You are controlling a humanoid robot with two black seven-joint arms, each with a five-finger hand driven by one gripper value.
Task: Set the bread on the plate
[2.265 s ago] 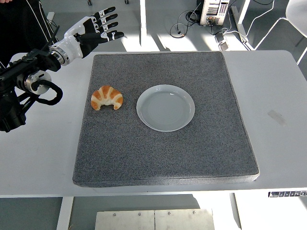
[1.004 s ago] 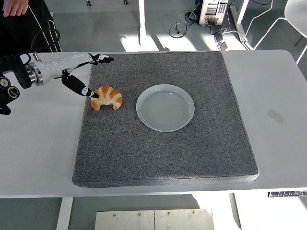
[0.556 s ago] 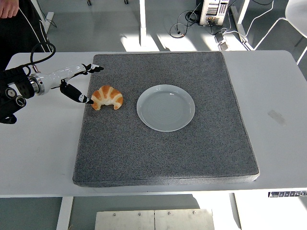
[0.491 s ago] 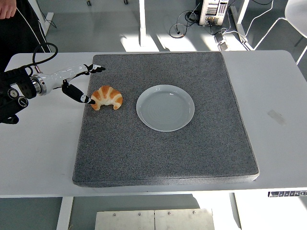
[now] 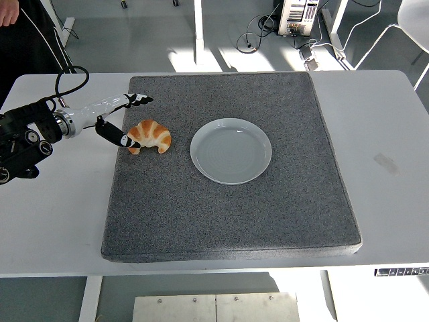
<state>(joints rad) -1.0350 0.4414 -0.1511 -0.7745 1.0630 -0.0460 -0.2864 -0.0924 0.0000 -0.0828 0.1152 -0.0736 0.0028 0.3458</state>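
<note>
The left hand [image 5: 114,119] has edged closer, its spread fingers now bracketing the bread [image 5: 150,136]; the plate [image 5: 231,151] waits empty.

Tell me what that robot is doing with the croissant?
The robot's left hand is reaching in from the left side toward the croissant, which lies on a gray mat. Its fingers are spread open, with the thumb right at the croissant's left end, but it has not grabbed it yet. The white plate sits empty just to the right of the croissant, waiting. A person stands at the top left corner.
</note>
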